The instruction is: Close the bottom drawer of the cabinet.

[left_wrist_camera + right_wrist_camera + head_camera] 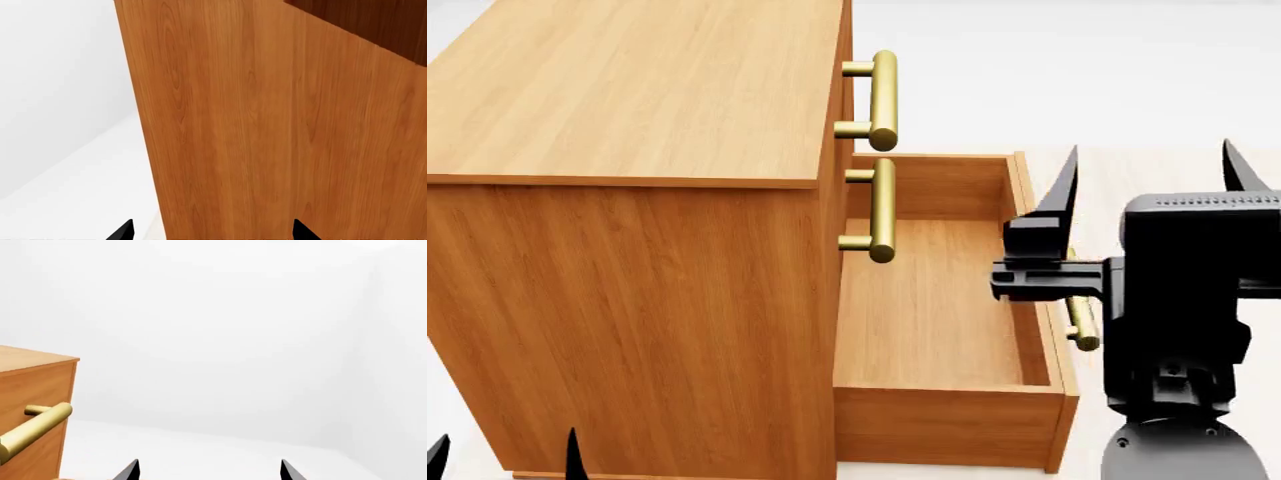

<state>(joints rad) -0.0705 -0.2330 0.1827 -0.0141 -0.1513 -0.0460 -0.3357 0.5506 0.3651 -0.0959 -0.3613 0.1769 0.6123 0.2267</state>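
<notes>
Nearest, the right gripper (1148,165) is hovering just outside the front of the bottom drawer (941,300), fingers spread wide and holding nothing. Its handle (1080,320), running along that front, is lying beside the wrist. Beyond, the drawer is sticking far out of the cabinet (641,200). Left gripper (507,455) is sitting open beside the cabinet's side, farther off.

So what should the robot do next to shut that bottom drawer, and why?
Probably push the right gripper sideways against the front of the bottom drawer, toward the cabinet. The drawer stands pulled far out and empty, and the open gripper sits right beside its brass handle, so a short push should start it sliding in.
</notes>
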